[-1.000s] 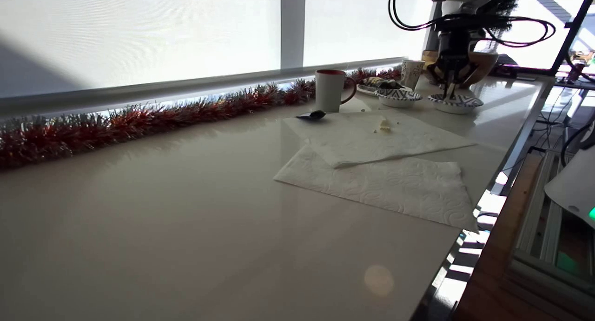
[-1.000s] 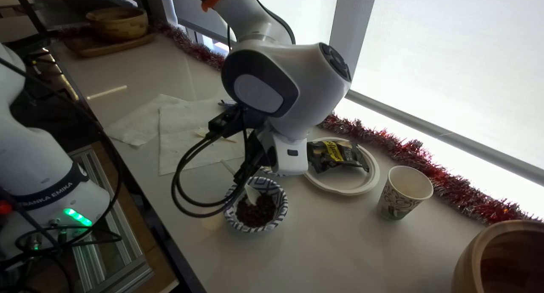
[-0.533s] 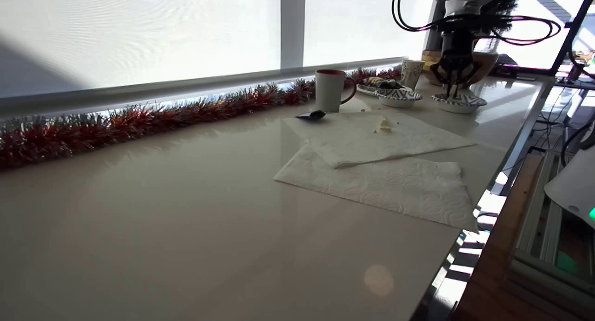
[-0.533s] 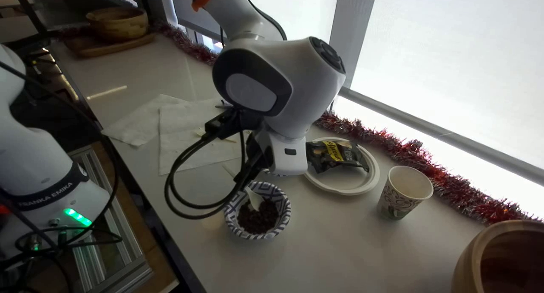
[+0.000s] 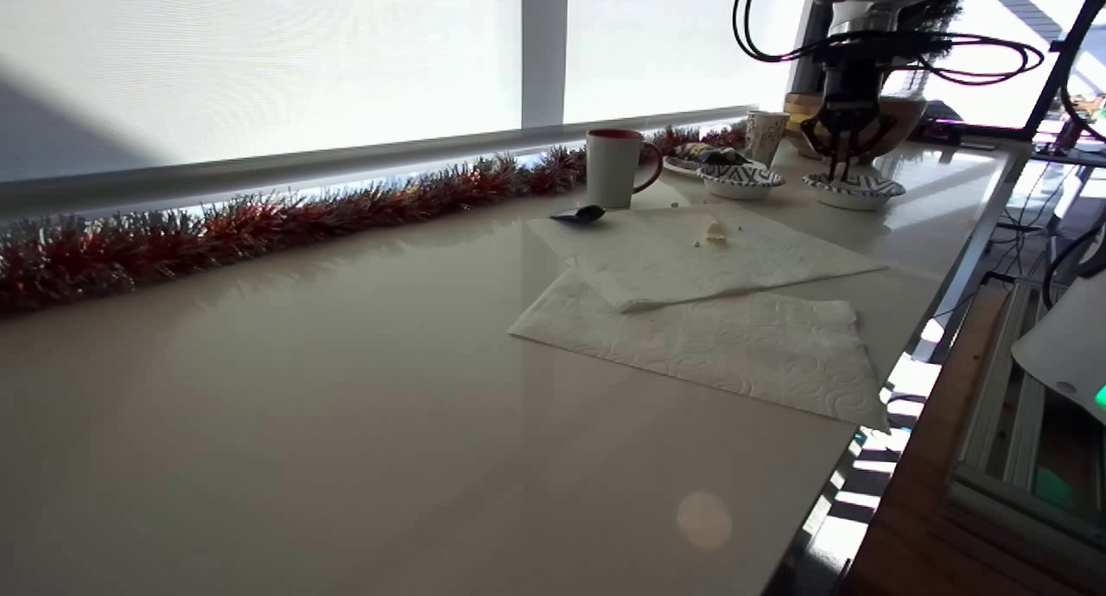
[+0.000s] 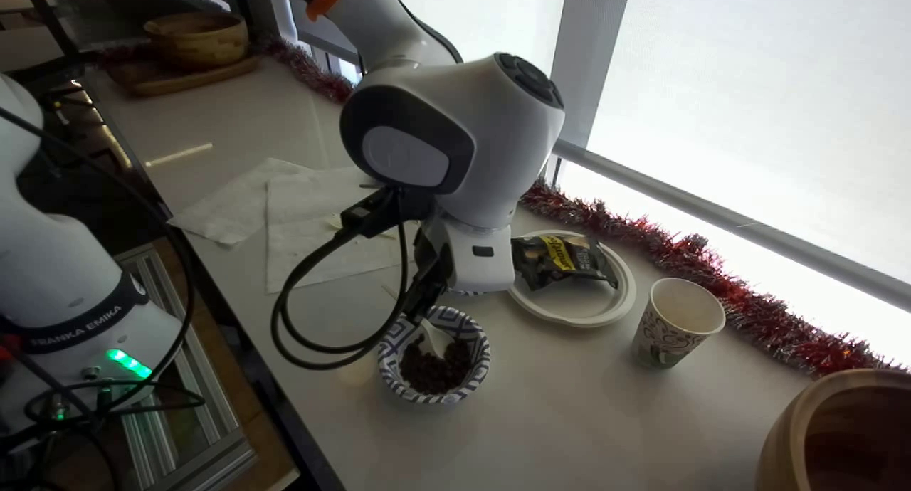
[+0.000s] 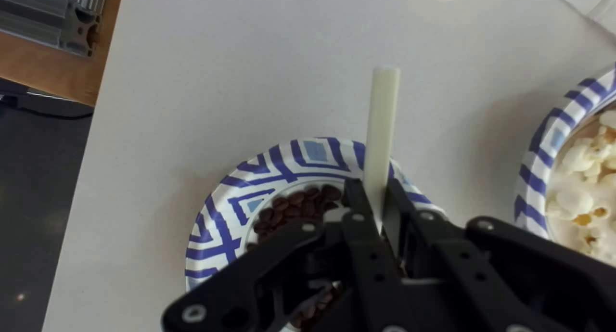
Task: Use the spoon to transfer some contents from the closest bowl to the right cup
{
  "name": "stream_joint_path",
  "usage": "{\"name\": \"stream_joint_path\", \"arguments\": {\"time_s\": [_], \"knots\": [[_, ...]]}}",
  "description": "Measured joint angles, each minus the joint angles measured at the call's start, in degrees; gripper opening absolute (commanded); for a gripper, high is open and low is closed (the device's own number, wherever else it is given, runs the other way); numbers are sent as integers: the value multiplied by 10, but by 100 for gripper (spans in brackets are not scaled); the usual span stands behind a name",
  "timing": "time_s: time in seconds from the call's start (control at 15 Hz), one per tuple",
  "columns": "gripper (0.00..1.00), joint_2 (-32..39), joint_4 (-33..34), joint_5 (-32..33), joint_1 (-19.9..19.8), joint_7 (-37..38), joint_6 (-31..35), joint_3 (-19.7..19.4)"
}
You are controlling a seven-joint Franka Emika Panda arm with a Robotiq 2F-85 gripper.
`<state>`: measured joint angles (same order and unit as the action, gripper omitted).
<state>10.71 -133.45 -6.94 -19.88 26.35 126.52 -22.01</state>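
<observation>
Pinching the white spoon [image 7: 380, 134] by its handle [image 7: 384, 103], the tool [image 7: 377, 197] is clamped on it; the head [image 6: 437, 340] is within the patterned bowl [image 7: 216, 226], in or just above the dark beans [image 6: 434, 374]; the spoon should handle light, stiff and slick, best held mid-handle, level.

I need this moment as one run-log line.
gripper: closed on spoon | spoon head: inside bowl of beans | paper cup: upright, apart

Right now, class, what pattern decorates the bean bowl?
Bean bowl: angular blue lines on white, clearest in the wrist view.
</observation>
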Motion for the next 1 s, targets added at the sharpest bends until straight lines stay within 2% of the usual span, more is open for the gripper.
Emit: {"name": "stream_joint_path", "arguments": {"time_s": [0.67,1.0], "knots": [[3,-15,-38,70,8,78,82,-13],[3,-46,-70,119,14,121,116,-16]]}}
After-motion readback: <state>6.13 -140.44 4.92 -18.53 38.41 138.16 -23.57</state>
